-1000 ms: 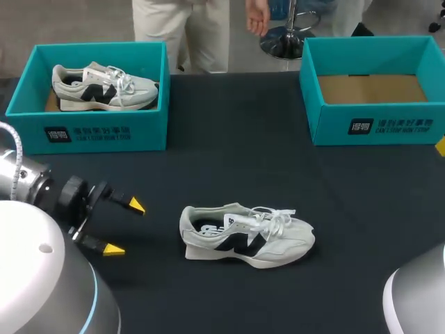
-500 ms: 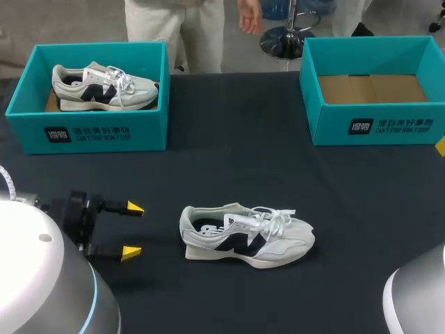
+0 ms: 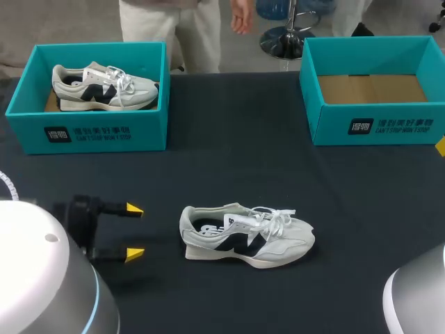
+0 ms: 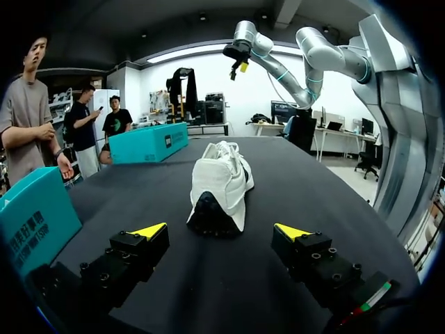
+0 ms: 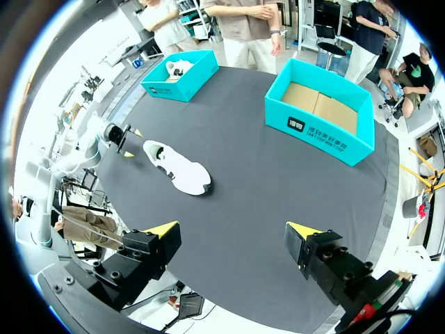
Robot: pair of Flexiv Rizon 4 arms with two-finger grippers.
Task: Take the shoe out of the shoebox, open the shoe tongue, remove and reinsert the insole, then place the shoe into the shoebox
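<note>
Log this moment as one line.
shoe: lying on table | left gripper: open, facing heel, not touching | right gripper: open, raised over table | right box: empty

**Black table carries 1 shoe and 2 shoeboxes**

The table (image 3: pixel 229 160) is covered in dark, matte cloth. Near its middle, 1 pale grey shoe (image 3: pixel 245 235) with a dark side marking and white laces stands upright on its sole. The 2 other things sit well apart from that shoe, toward the table's far edge. The heel-side shoebox (image 3: pixel 90 132), open and teal, lies out beyond the shoe's heel. The toe-side shoebox (image 3: pixel 379 126), also open and teal, lies out beyond its toe.
</note>
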